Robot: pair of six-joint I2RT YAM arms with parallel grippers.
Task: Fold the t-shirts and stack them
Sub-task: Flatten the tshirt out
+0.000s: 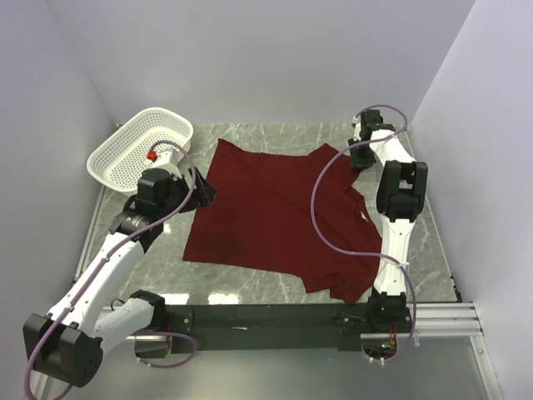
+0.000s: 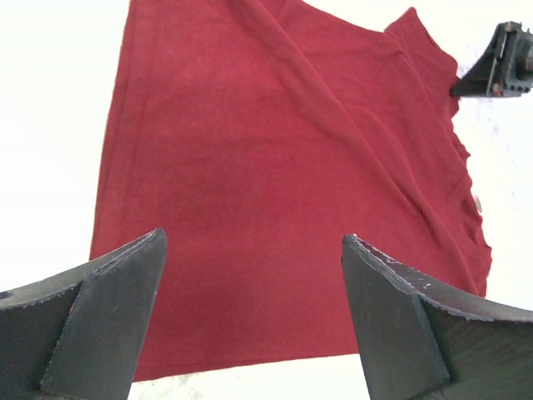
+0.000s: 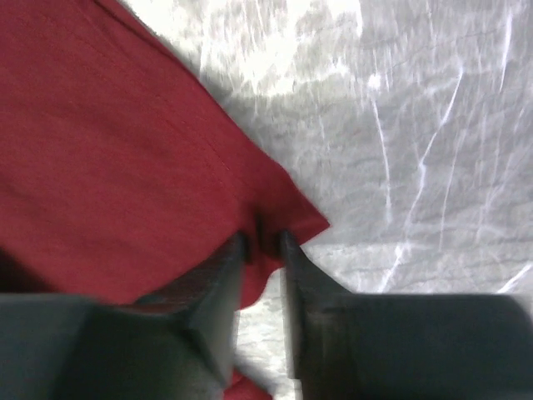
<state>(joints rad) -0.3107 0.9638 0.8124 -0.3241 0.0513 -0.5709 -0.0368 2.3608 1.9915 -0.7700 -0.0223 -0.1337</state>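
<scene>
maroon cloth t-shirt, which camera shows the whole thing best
Top external: the whole dark red cloth t-shirt lies spread out, outline nearly complete. Left wrist shows most of its body, cut off at the frame's top. Right wrist shows only one corner, between the fingers of the right pincer.

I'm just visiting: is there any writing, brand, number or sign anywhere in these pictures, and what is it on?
No text can be read in any view.
Neck label on the t-shirt: only a pale speck, too small to read.
Basket: no lettering shows.
</scene>
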